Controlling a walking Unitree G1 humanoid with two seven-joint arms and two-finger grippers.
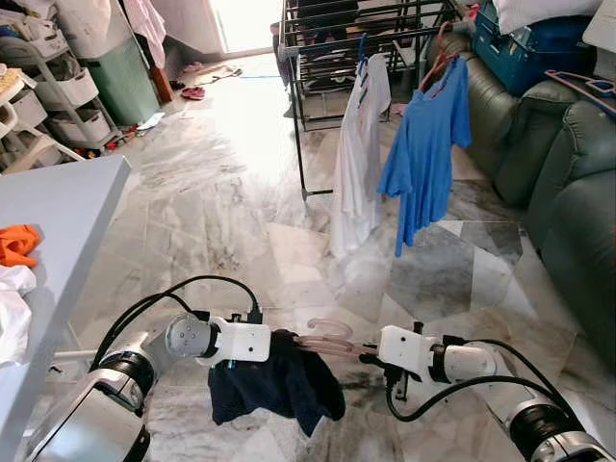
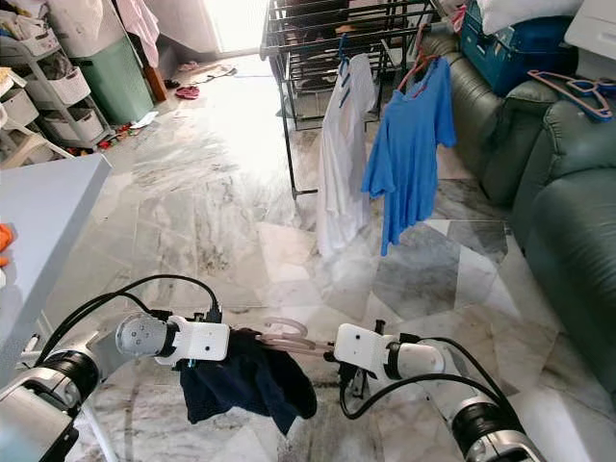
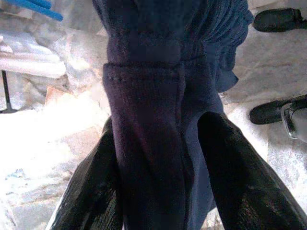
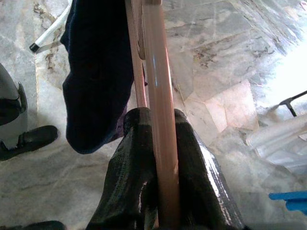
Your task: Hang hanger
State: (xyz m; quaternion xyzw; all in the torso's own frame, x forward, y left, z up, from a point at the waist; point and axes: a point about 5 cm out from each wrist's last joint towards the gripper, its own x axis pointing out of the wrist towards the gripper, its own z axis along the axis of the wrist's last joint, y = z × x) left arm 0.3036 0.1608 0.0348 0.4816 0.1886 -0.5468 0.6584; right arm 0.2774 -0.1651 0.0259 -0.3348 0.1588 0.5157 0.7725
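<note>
Hanger, a pale pink plastic one, is held low in the near middle of the left eye view, above the marble floor, with a dark navy garment draped from its left end. At that end the left gripper is open around the navy cloth, and the right gripper clamps the pink bar from the right. Far off stands a black drying rack with a white shirt and a blue T-shirt hanging from it; a dark green sofa lines the right side, and a grey table on the left carries an orange cloth. The right eye view shows the same layout, with the hanger spanning the gap between the two wrists and the garment sagging below it. In the left wrist view the two black fingers stand apart with a loose fold of the navy fabric between them, floor behind. In the right wrist view the black fingers are shut tight around the pink hanger bar, which runs away from the camera toward the hanging navy garment
</note>
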